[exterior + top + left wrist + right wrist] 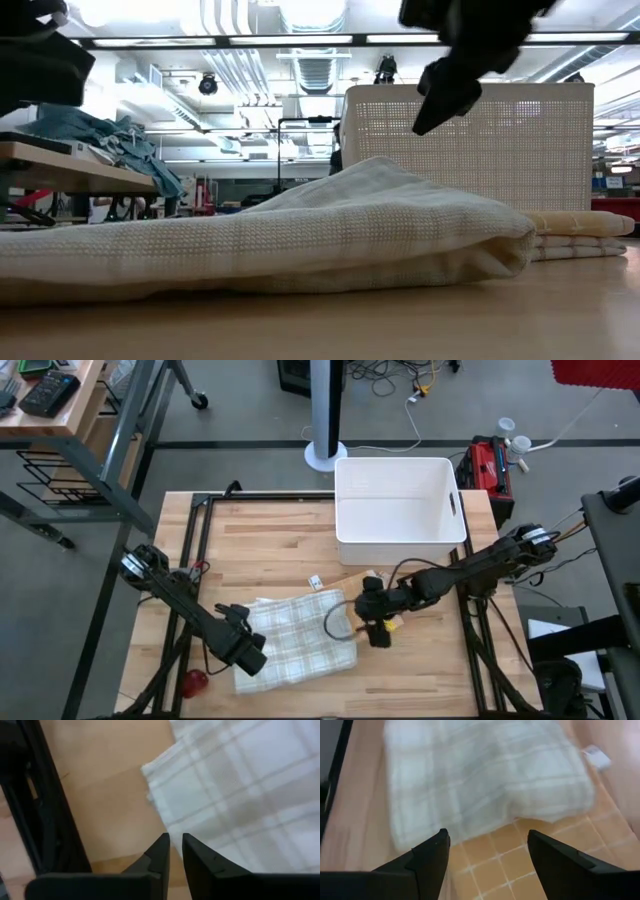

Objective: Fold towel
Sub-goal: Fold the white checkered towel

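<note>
The towel [297, 640], white with a pale grey check, lay folded and a little rumpled on the wooden table [420, 670], on the side of the table away from the white bin [398, 502]. In the low view the towel [270, 240] made a soft mound with a rounded fold at one end, and the bin's perforated wall [470, 150] rose behind it.

The left gripper [250, 652] hung over the towel's edge farthest from the bin. In the left wrist view its two dark fingers [159, 855] stood nearly together, with only a thin slit between them and nothing caught in that slit; the towel's corner [150, 770] lay on the bare wood beyond them.

The right gripper [378, 622] hung just past the end of the towel that lies below the bin, above a second, yellowish checked cloth [352, 582] lying between the towel and the bin. In the right wrist view its fingers [432, 855] were spread wide and held nothing, with the yellow cloth [545, 865] under them and the towel [485, 785] beyond.

A small white tag [316, 582] lay on the wood between the towel and the bin. A red object [194, 681] sat near the left arm, far from the bin.
</note>
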Controlling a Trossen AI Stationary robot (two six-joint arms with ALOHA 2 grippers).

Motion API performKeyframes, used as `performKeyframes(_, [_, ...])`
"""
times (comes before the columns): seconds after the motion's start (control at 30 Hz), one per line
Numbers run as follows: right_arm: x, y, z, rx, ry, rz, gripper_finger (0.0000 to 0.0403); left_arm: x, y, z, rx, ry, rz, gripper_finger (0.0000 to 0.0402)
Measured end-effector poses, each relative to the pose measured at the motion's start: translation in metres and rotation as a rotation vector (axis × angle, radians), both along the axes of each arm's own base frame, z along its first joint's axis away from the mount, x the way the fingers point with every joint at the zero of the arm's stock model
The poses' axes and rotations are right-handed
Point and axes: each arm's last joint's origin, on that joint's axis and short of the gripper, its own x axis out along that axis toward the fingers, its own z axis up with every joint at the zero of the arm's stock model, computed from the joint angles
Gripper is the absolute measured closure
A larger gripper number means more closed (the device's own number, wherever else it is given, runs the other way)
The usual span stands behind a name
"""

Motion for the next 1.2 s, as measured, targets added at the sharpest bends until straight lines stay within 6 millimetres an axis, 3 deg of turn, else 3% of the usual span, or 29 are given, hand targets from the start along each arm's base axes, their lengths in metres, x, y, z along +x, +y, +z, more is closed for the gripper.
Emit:
performKeyframes(0.23, [0.010,-0.017,0.004,0.090,-0.058,-0.142,0.0155,0.002,0.002,0.001,0.094,-0.087,0.035,0.0358])
performKeyframes(0.47, [0.013,-0.038,0.002,0.061,-0.070,-0.223,0.0170,0.001,0.002,0.001,0.101,-0.086,0.035,0.0365])
performKeyframes(0.6, [0.020,-0.045,-0.009,0.064,-0.037,-0.255,0.0176,0.001,0.004,0.001,0.136,-0.098,0.060,0.0364])
performKeyframes(0.8, [0.035,-0.044,-0.045,0.079,0.051,-0.297,0.0175,0.002,0.009,0.000,0.279,-0.228,0.111,0.0364])
performKeyframes(1.0, [0.046,-0.044,-0.062,0.110,0.056,-0.293,0.0164,0.004,0.009,-0.001,0.297,-0.257,0.083,0.0364])
performKeyframes(1.1, [0.050,-0.044,-0.060,0.100,0.009,-0.264,0.0180,0.004,0.009,-0.001,0.294,-0.260,0.082,0.0364])
performKeyframes(1.2, [0.051,-0.043,-0.059,0.076,-0.011,-0.222,0.0228,0.004,0.009,-0.001,0.295,-0.260,0.081,0.0364])
